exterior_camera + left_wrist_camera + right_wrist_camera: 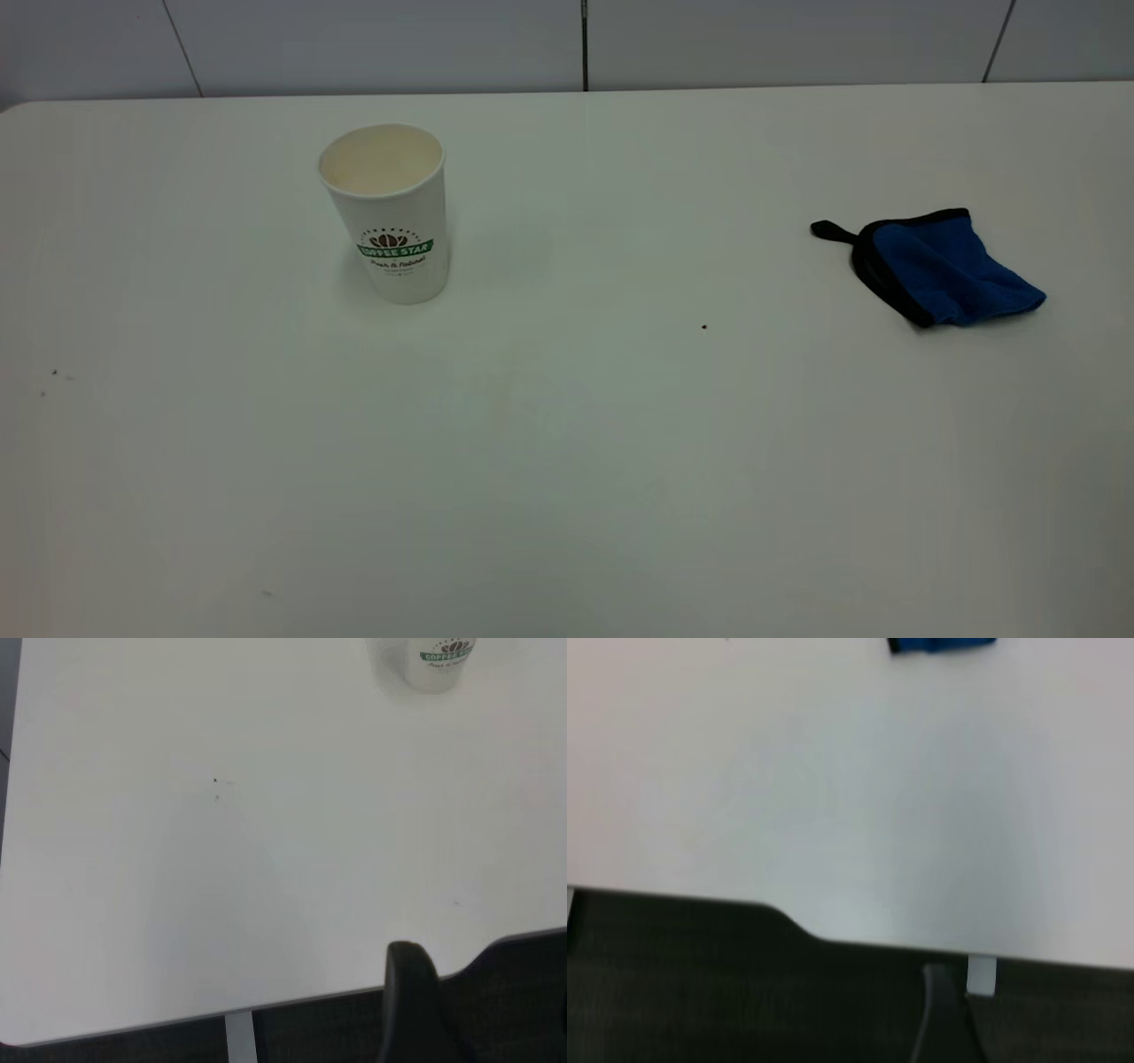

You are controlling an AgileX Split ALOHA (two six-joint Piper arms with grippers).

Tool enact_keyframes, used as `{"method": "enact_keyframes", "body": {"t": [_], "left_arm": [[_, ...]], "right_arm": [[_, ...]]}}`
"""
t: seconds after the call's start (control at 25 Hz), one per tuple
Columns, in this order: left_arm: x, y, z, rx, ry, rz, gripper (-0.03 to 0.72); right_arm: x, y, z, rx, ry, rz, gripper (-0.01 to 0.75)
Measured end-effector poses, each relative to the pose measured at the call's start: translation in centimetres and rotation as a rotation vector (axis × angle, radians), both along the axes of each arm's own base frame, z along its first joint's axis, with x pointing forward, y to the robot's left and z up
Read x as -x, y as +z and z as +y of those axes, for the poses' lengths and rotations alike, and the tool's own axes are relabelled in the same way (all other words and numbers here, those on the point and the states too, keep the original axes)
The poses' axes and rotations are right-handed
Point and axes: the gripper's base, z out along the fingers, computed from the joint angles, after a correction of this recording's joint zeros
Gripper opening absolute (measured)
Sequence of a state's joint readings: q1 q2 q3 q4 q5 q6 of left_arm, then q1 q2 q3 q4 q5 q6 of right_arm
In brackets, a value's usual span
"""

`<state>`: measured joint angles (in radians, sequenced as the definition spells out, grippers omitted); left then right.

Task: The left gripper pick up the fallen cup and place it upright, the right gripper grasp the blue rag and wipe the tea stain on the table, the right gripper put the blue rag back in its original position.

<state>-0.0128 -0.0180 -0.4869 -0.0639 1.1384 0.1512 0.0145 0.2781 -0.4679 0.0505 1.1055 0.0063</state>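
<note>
The white paper cup [388, 213] with the green "COFFEE STAR" logo stands upright on the white table [620, 496], at the back left. Its base also shows in the left wrist view [434, 665]. The blue rag [943, 266] with black trim lies crumpled at the right and shows in the right wrist view [939, 645]. No tan tea stain shows on the table. Neither arm is in the exterior view. A dark part of my left gripper [412, 1010] and of my right gripper [943, 1019] shows just off the table's near edge, both away from the cup and the rag.
A tiny dark speck [704, 326] lies on the table between the cup and the rag. A few small specks [53, 374] lie at the far left. A grey tiled wall [585, 44] runs behind the table.
</note>
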Motion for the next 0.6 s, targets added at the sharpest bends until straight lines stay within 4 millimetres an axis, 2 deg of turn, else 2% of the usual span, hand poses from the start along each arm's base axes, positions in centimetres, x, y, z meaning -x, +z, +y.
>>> {"method": "enact_keyframes", "body": {"t": [0.32, 0.6], "left_arm": [[0.0, 0.0, 0.0, 0.0, 0.0, 0.0, 0.429], [0.0, 0.0, 0.0, 0.0, 0.0, 0.0, 0.429]], "right_arm": [[4.0, 0.4, -0.1, -0.004, -0.013, -0.279, 0.567], [4.2, 0.4, -0.1, -0.004, -0.013, -0.283, 0.548]]}}
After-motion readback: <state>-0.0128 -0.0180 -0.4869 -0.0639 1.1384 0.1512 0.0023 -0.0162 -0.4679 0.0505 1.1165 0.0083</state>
